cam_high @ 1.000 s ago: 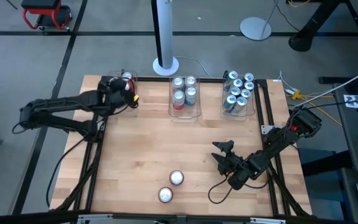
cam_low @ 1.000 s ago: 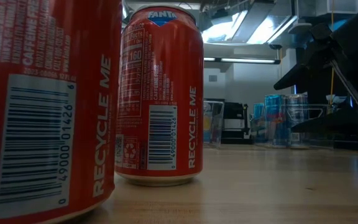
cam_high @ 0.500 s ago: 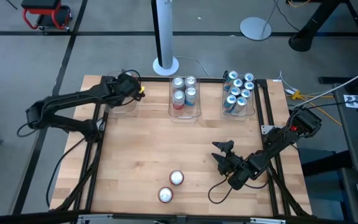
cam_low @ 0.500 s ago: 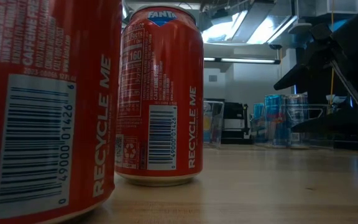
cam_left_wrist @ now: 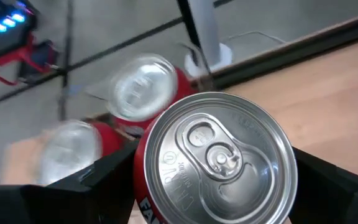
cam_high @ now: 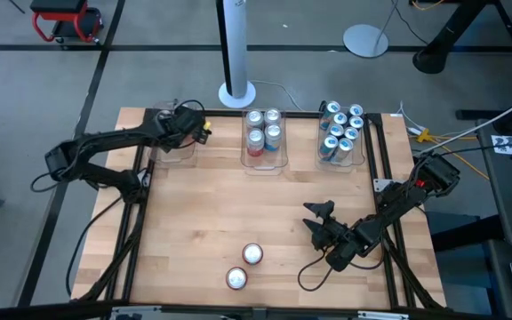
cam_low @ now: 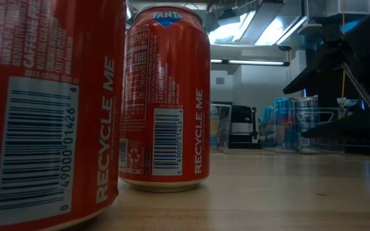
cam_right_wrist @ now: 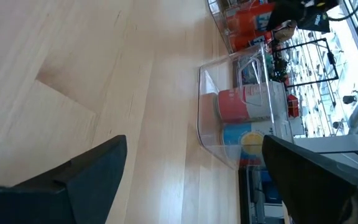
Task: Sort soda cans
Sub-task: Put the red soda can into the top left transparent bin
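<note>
The farther red can (cam_low: 164, 99) carries "FANTA" at its top, "RECYCLE ME" running up its side, "160" on the nutrition panel and a barcode "49000 01426". The nearer red can (cam_low: 47, 109) also reads "RECYCLE ME".

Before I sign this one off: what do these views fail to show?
- High view: the left bin, covered by the left gripper.
- Left wrist view: the red can between the fingers hides most of the bin; two cans behind are blurred.
- Low view: the nearest can is cut off by the edge.
</note>
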Tool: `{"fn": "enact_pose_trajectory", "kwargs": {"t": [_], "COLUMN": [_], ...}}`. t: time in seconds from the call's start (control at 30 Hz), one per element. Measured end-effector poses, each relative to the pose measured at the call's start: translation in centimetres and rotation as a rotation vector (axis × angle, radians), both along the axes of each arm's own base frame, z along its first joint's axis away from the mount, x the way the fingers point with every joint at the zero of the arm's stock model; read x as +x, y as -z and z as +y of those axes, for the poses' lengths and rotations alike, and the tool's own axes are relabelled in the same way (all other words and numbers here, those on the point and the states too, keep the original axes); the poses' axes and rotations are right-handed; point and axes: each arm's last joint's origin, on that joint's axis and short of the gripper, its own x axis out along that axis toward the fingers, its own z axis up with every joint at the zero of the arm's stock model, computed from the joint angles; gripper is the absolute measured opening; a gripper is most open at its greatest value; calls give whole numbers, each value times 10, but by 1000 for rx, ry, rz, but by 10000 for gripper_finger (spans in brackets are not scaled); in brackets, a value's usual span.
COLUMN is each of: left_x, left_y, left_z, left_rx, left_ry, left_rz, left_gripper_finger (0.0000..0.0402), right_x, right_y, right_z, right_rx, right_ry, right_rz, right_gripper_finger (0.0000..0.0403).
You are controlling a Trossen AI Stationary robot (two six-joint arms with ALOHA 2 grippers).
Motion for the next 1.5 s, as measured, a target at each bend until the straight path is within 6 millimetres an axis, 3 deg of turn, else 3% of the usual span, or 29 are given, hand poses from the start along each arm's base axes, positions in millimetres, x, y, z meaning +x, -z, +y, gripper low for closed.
{"fn": "enact_pose_trajectory", "kwargs": {"t": [0.2,0.47,0.7,0.97,1.5], "left_x": [-9,-15,-15,-9,-19], "left_y": [27,40,36,20,27], "left_z": [3,7,7,10,12], "left_rx": [-15,-3,-10,-22,9], "left_ry": [-17,-27,-16,13,-65], "left_rz": [-35,-105,-88,-57,7], "left_gripper_finger": [308,308,308,309,312], "right_x": [0,0,0,0,0], "right_y": [0,0,0,0,0], "right_z": [0,0,0,0,0], "right_rx": [0,-1,-1,-2,12], "right_ry": [0,0,1,1,-8], "right_rz": [0,0,-1,-1,10], "right_gripper_finger": [374,374,374,374,374]}}
